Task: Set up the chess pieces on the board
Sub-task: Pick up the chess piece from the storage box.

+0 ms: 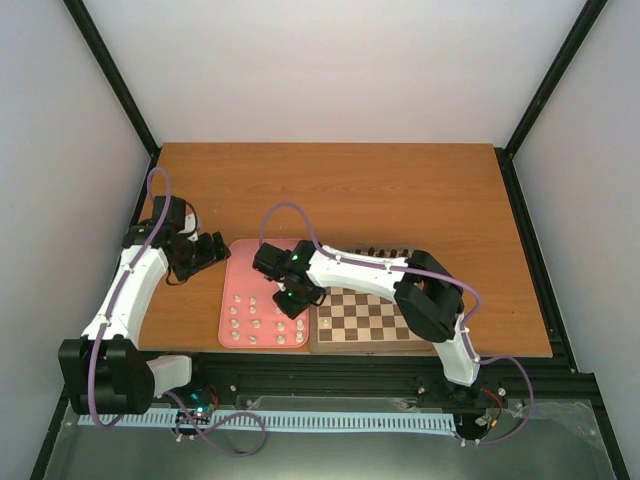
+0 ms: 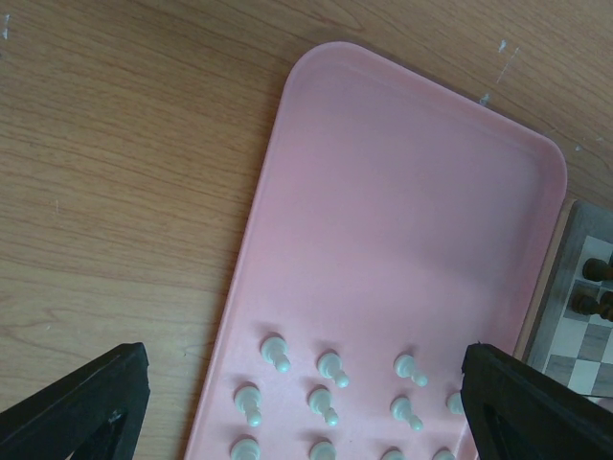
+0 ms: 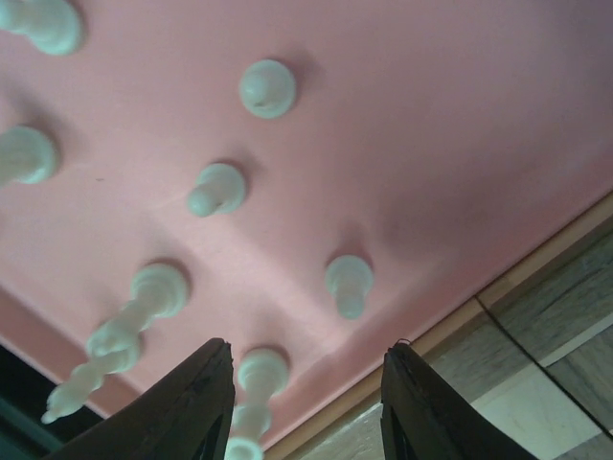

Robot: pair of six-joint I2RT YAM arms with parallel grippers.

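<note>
Several small white chess pieces (image 1: 255,320) stand in rows on the near half of a pink tray (image 1: 245,262). The wooden checkered board (image 1: 365,320) lies right of the tray, touching it. My right gripper (image 1: 293,298) hangs low over the tray's right edge and is open. In the right wrist view a tall white piece (image 3: 257,376) stands just inside the left finger (image 3: 196,407), and a pawn (image 3: 348,284) stands ahead of the gap; nothing is gripped. My left gripper (image 1: 203,252) hovers left of the tray's far corner, wide open and holding nothing (image 2: 305,355).
Dark brown pieces (image 1: 385,252) line the board's far edge, partly hidden under the right arm; they also show at the right edge of the left wrist view (image 2: 599,287). The tray's far half (image 2: 412,192) holds nothing. Bare wooden table (image 1: 400,190) lies beyond.
</note>
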